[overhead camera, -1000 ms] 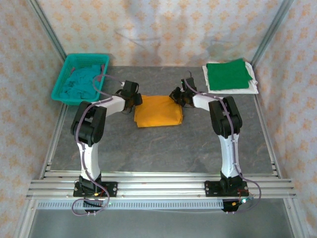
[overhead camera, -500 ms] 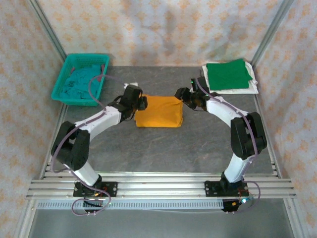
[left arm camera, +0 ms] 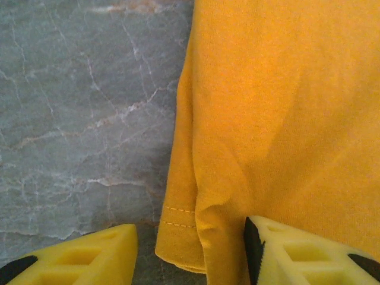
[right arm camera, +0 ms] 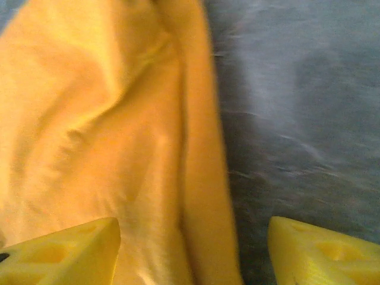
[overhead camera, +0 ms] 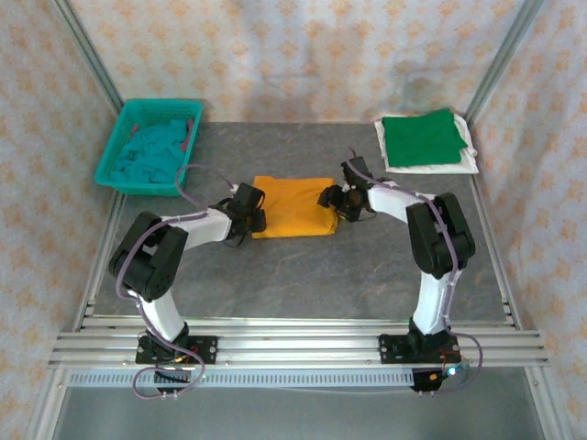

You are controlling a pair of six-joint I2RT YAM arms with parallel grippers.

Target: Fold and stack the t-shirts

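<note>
One mustard-orange tee (overhead camera: pixel 293 206), folded, mid-table. Your right gripper (right arm camera: pixel 193 237) is open around its right edge and closing on it; your left gripper (left arm camera: pixel 189 231) straddles the left hem, jaws apart, gripping nothing. Stack at far right, green tee (overhead camera: pixel 422 137) on white tee (overhead camera: pixel 468 161): likely this one's next stop.

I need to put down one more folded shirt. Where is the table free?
Free: the near strip of table between the orange t-shirt and the arm bases; also the far gap between basket and green t-shirt. Crowded: left gripper and right gripper flank it.
</note>
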